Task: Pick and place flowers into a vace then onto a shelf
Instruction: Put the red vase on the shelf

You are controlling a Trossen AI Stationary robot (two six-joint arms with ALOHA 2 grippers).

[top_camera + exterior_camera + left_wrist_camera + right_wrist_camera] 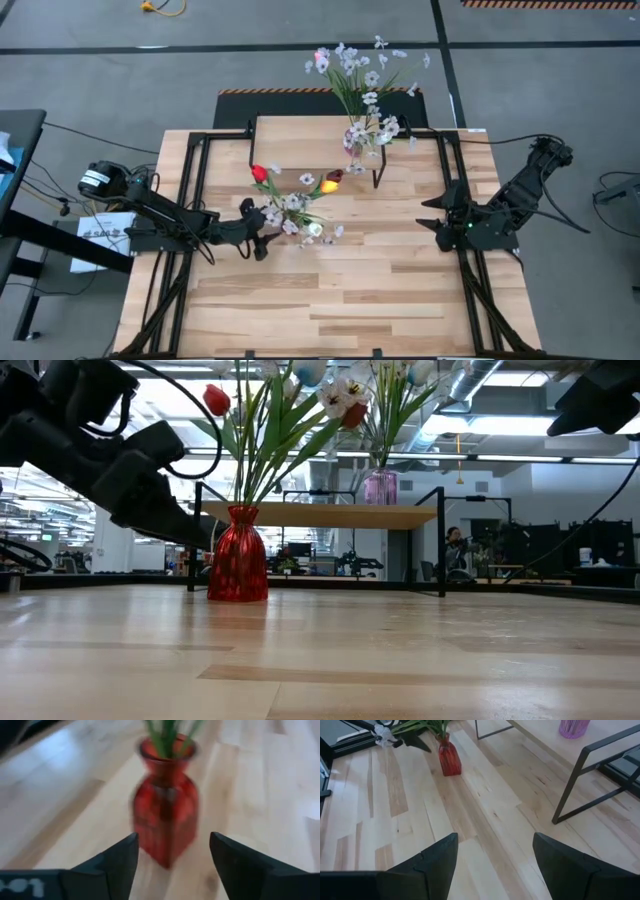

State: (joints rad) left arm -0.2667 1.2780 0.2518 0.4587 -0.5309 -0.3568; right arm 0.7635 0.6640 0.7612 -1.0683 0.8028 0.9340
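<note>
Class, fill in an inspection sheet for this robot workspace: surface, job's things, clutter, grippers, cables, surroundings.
Surface: slatted wooden table, bare at the front.
Job's things: red vase with flowers stands on the table; purple vase with flowers on the shelf.
Clutter: nothing seen.
Grippers: left gripper open, facing the red vase; right gripper open, empty, at the table's right side.
Cables: on the floor left of the table.
Surroundings: a person sits beyond the table.
</note>
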